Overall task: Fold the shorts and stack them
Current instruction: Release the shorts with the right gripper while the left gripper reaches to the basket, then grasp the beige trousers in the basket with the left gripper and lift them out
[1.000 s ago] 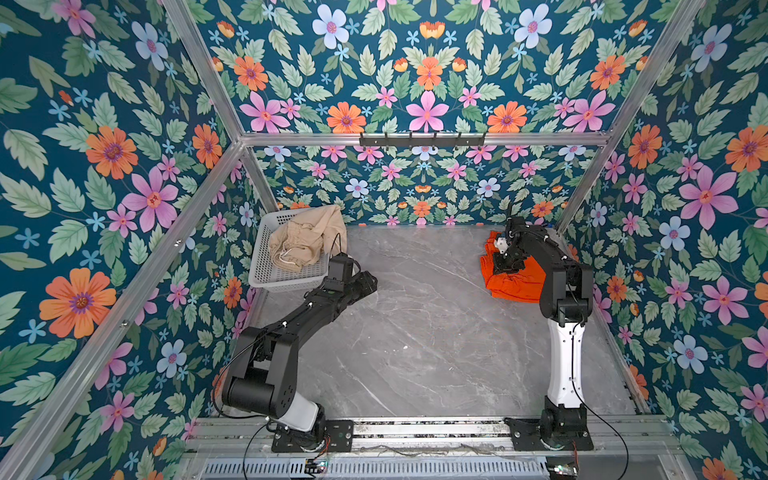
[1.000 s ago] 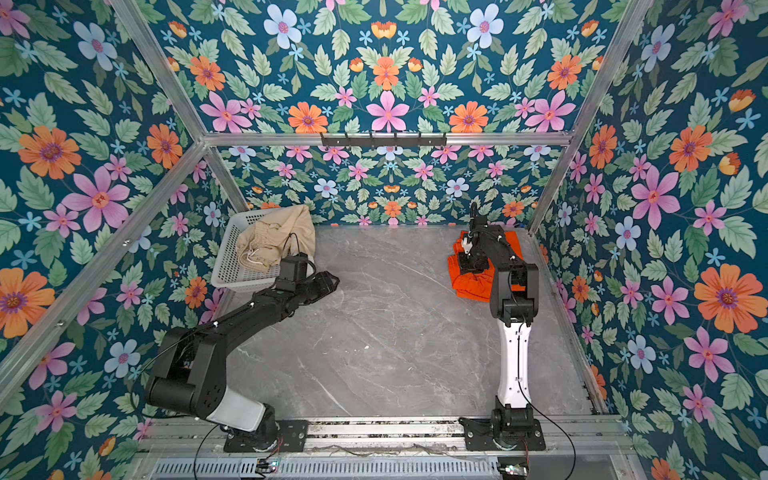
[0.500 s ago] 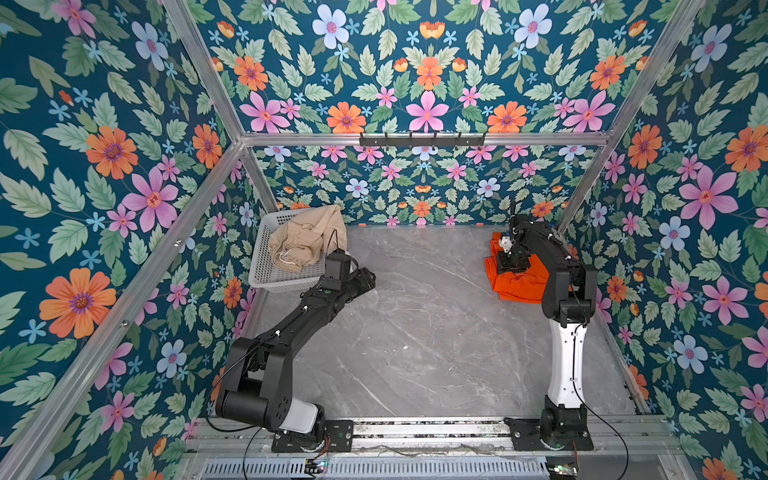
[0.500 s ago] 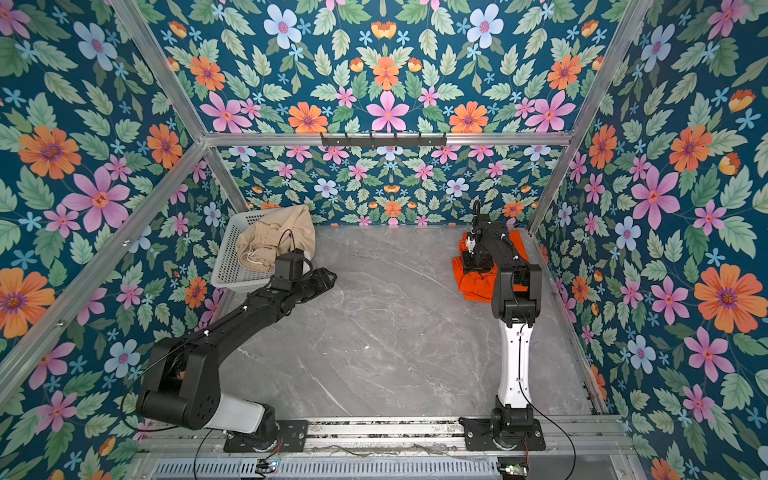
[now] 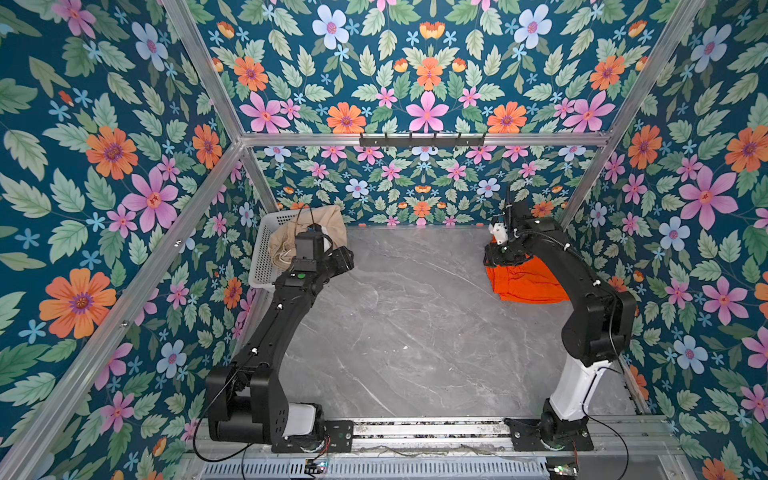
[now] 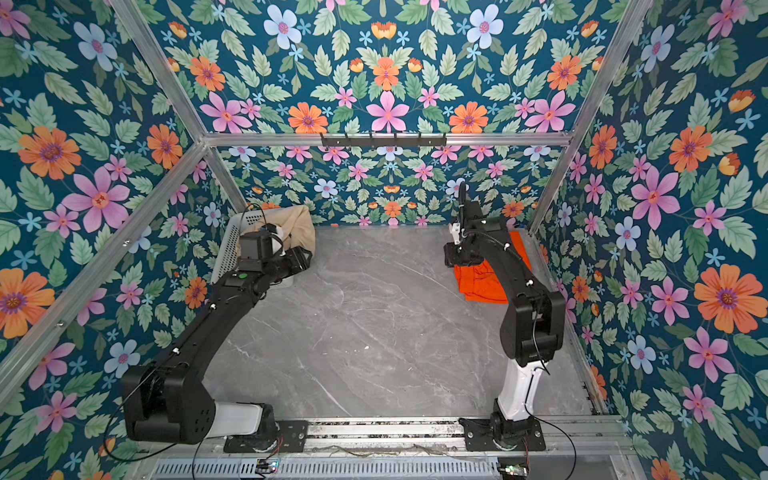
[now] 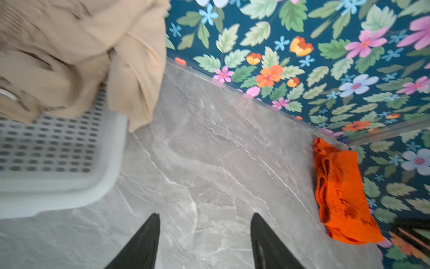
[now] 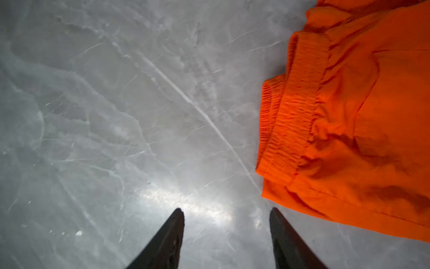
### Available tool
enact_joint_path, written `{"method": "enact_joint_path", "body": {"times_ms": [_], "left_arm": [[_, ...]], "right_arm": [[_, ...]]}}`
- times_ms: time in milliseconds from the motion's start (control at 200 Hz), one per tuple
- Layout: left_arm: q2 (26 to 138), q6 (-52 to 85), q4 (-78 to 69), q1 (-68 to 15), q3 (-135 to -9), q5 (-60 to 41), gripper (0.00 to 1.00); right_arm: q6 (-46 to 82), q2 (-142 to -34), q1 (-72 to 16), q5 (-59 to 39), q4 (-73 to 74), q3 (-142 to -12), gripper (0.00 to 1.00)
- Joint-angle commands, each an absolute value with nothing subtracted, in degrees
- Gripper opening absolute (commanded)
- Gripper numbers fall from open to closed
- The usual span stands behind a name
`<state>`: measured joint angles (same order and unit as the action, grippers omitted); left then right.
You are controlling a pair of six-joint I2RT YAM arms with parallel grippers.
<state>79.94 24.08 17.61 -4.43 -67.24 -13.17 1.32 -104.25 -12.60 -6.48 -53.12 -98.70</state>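
Observation:
The orange shorts point(image 5: 525, 284) point(image 6: 478, 280) lie folded on the grey table at the back right, by the wall. Their elastic waistband point(image 8: 286, 121) faces my right gripper point(image 8: 225, 209) point(image 5: 490, 261). That gripper is open and empty over bare table, just beside the waistband edge. The beige shorts point(image 5: 330, 226) point(image 6: 299, 228) point(image 7: 69, 58) lie crumpled in the white basket point(image 5: 259, 257) point(image 7: 58, 151), with one leg draped over its rim. My left gripper point(image 7: 204, 215) point(image 5: 345, 261) point(image 6: 305, 257) hangs open and empty over the table next to the basket's front corner.
Floral walls enclose the table on three sides, and the basket sits in the back left corner. A black hook rail point(image 5: 422, 140) runs along the back wall. The left wrist view also shows the orange shorts point(image 7: 342, 193) across the table.
My right gripper has opened and let go of the orange shorts, which now lie flatter. My left arm has shifted a little toward the basket.

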Motion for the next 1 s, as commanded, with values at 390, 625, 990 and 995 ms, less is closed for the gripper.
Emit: {"method": "enact_joint_path", "body": {"times_ms": [390, 625, 990, 995], "left_arm": [[106.4, 8.1, 33.6, 14.2, -95.2, -11.3, 0.72], [120.6, 5.6, 34.0, 14.4, -105.5, -11.1, 0.78], [135.0, 7.2, 28.8, 14.2, -113.2, -7.8, 0.76], [135.2, 7.2, 28.8, 14.2, -113.3, -7.9, 0.76]], "right_arm": [[14.8, -98.4, -31.6, -9.1, -41.7, -82.1, 0.61], [16.1, -99.8, -32.6, -9.3, -40.8, -80.2, 0.61], [15.6, -103.4, -32.8, -9.1, -42.4, -82.9, 0.62], [15.6, -103.4, -32.7, -9.0, -42.4, -83.0, 0.62]]}}
